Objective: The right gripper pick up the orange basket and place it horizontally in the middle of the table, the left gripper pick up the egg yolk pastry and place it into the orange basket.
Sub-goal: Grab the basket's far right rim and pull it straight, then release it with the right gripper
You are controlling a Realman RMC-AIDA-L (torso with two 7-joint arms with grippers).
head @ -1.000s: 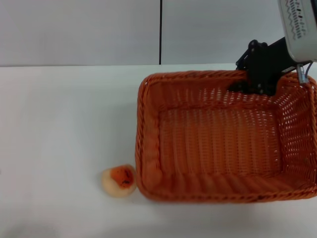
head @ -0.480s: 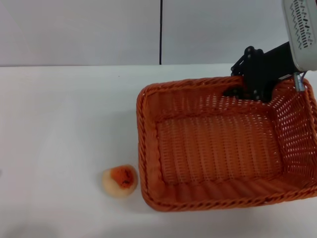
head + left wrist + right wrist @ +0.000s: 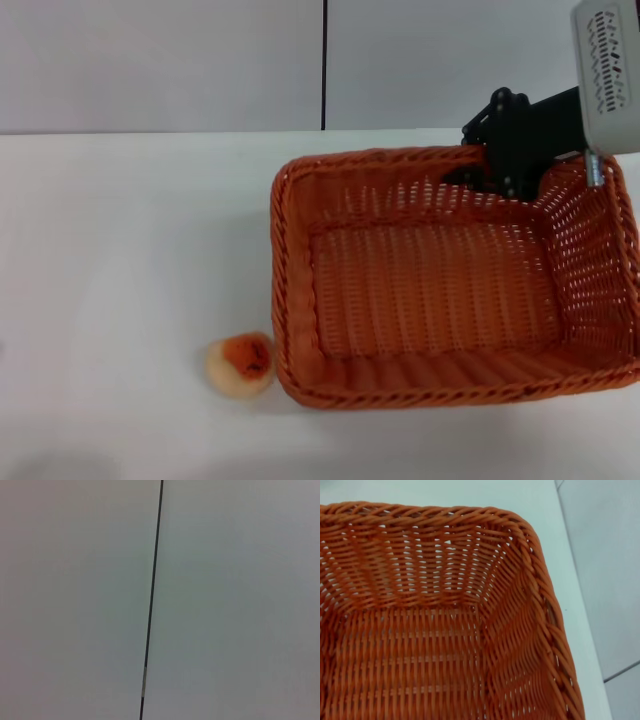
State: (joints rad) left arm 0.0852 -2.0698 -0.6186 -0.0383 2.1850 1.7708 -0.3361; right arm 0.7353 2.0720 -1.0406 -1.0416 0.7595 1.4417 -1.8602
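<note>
The orange basket (image 3: 283, 290) sits on the right half of the white table (image 3: 120, 250), its long side running left to right and its far edge a little raised. My right gripper (image 3: 502, 172) is shut on the far rim near the basket's right corner. The right wrist view looks down into the basket's empty inside (image 3: 415, 650). The egg yolk pastry (image 3: 241, 366) lies on the table just off the basket's near left corner, orange patch up. My left gripper is out of view; its wrist camera sees only a pale wall.
A grey wall with a dark vertical seam (image 3: 324, 65) stands behind the table's far edge. The same seam (image 3: 151, 600) shows in the left wrist view. The basket's right end reaches the head view's right border.
The basket has slid a little to the left and away from me, with its far side sinking slightly. My right gripper moved left with it. The pastry has stayed put.
</note>
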